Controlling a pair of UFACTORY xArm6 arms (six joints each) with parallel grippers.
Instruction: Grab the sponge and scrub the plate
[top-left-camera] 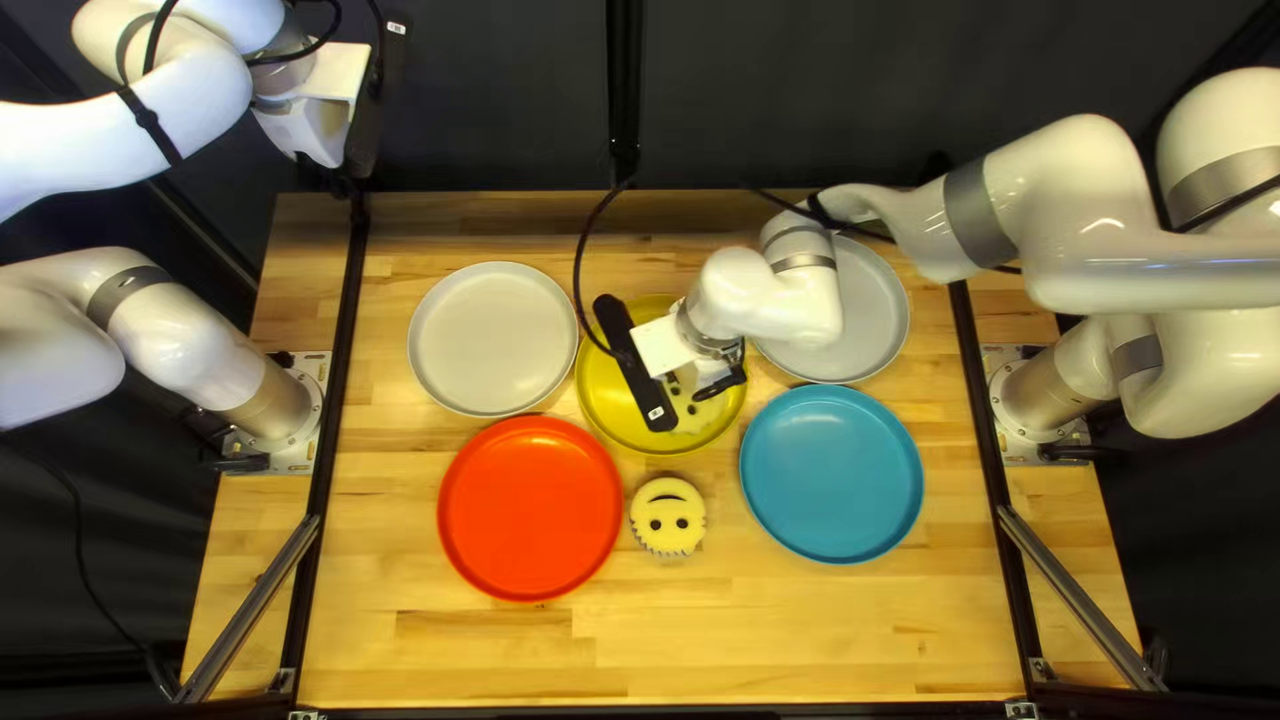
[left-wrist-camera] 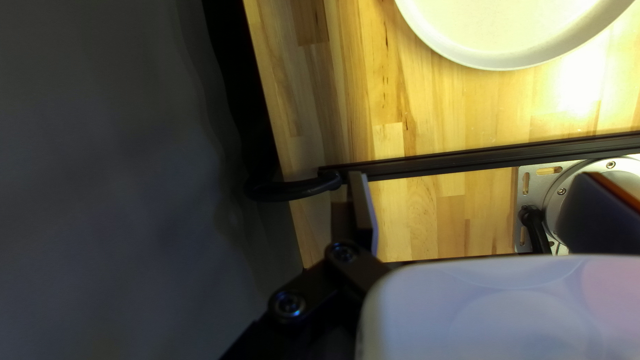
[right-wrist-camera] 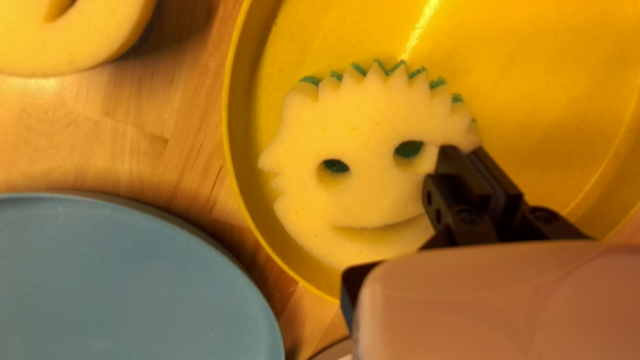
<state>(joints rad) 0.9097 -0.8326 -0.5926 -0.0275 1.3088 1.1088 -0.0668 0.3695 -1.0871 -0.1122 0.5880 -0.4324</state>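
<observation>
Sponge (right-wrist-camera: 363,127) on plate (right-wrist-camera: 567,87), right pincer (top-left-camera: 723,384) together, left pincer (top-left-camera: 352,184) apart (white label (top-left-camera: 655,414) on bar (top-left-camera: 622,331))

**Bright Light, Hard Glare**

Even light covers the pale wooden bench (top-left-camera: 800,627) in the top left view; the black fabric curtain (top-left-camera: 800,80) is dim. The left wrist view has white glare beside a pale round plate (left-wrist-camera: 500,33). In the right wrist view, a streak brightens the yellow round plate (right-wrist-camera: 553,133); shadow edges a yellow foam sponge (right-wrist-camera: 87,40).
</observation>
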